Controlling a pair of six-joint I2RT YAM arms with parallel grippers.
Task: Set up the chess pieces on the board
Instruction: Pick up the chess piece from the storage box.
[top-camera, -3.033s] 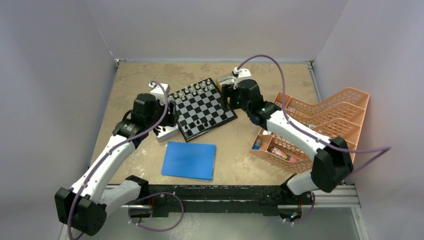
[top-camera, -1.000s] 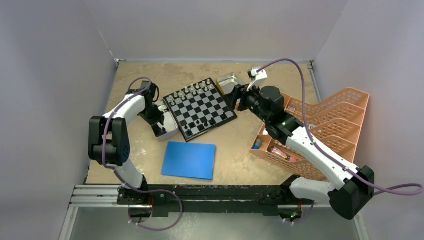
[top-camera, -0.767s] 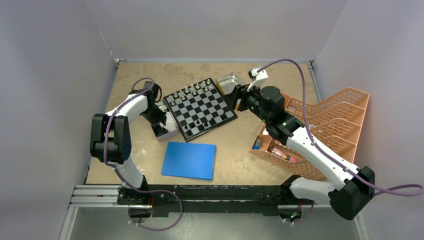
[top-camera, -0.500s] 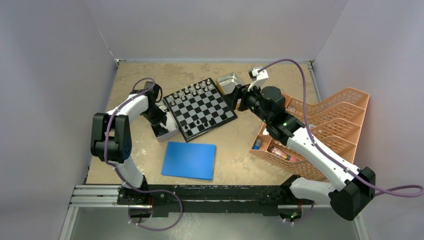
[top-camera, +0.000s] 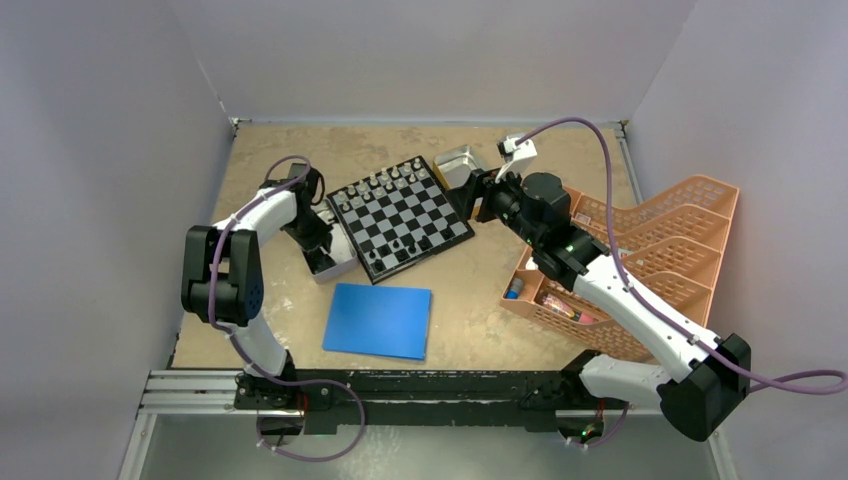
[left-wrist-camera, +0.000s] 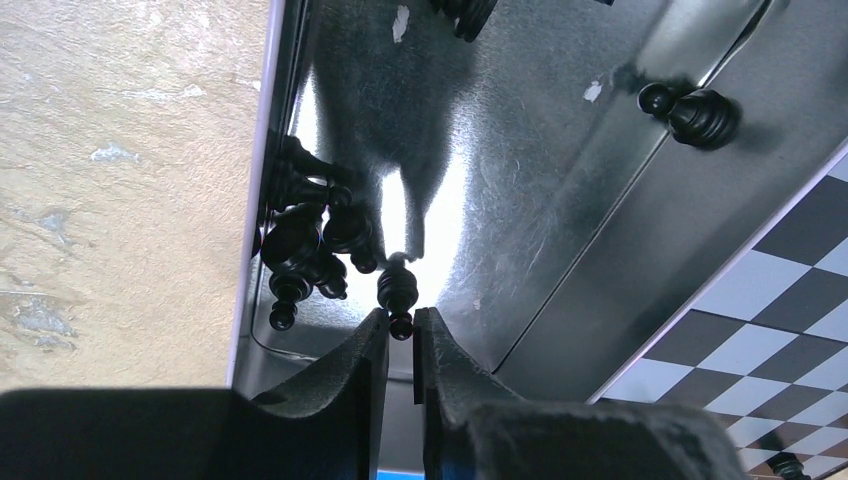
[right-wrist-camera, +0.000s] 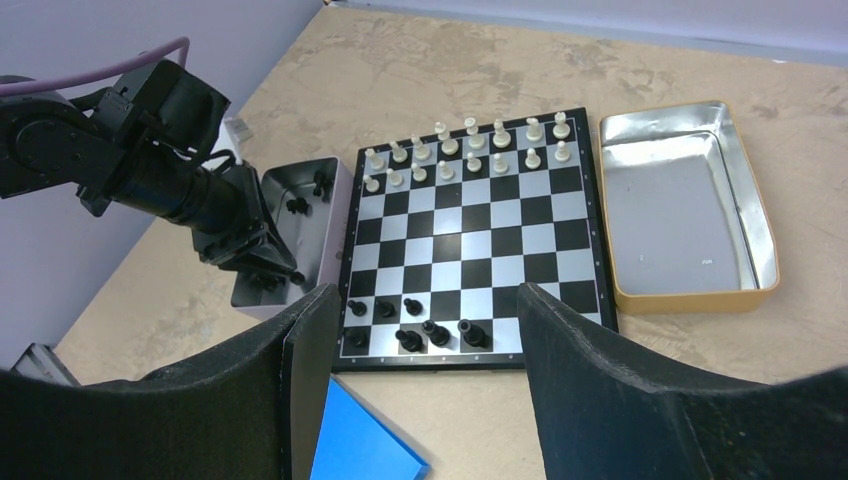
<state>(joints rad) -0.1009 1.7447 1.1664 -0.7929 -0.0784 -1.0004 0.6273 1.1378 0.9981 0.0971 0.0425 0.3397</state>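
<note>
— How far along with the set-up?
— Roughly three quarters, at a guess. Two full-looking rows of white pieces (right-wrist-camera: 500, 130) along the far edge of the board (right-wrist-camera: 480, 245), but only a handful of black pieces (right-wrist-camera: 432, 330) on the near rows
— Where to look for the other black ones?
— In the metal tray (left-wrist-camera: 520, 150) just beside the board's left edge: a cluster of black figures (left-wrist-camera: 305, 250) bunched against one wall, a lone pawn (left-wrist-camera: 700, 115) well apart from them
— And the left gripper (left-wrist-camera: 401, 335)?
— Down inside that tray, fingers (left-wrist-camera: 365, 360) nipped onto the head of a black pawn (left-wrist-camera: 397, 288), not yet lifted out
— The right gripper (right-wrist-camera: 425, 292)?
— Held up by the board's right corner, jaws spread wide, gripping nothing
— So what remains?
— Probably carrying this pawn across, then ferrying over the rest of the black set piece by piece; fiddly with figures so tiny and crowded
</note>
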